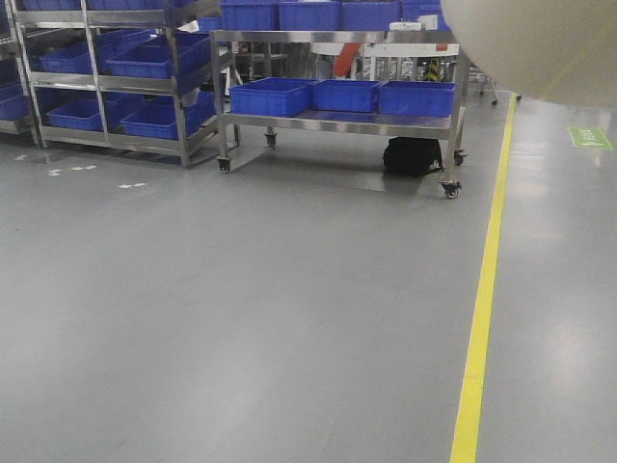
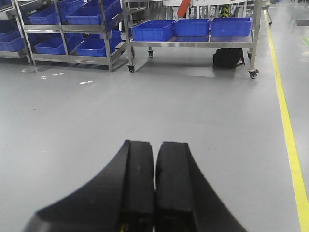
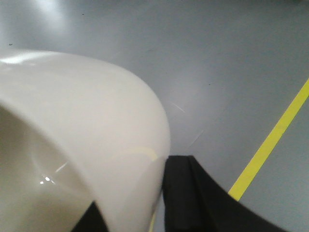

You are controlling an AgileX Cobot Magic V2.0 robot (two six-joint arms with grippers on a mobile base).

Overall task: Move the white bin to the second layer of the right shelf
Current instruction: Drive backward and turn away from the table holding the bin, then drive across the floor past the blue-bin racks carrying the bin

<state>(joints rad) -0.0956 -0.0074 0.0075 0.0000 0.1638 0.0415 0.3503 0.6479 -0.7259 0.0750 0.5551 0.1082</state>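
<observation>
Pinching white bin (image 3: 96,111) by wall: right gripper (image 3: 140,193) clamped on it, one finger outside, other inside. Bin bulk sits left of + above gripper; long axis can't tell.
Left gripper (image 2: 154,183) pressed together, nothing in it, so right arm is sole carrier.
Right shelf second layer not in view; direction unknown.
Far ahead of left gripper: trolley (image 1: 337,123) w/ blue crates (image 1: 275,96), black bag (image 1: 412,156) under it.
Yellow line (image 1: 479,318) to right.
Nothing near enough to block.

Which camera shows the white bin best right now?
Right wrist view: the white bin fills its left part, its wall clamped in the right end effector. The front view shows only a curved part at top right; left wrist view, nothing.
</observation>
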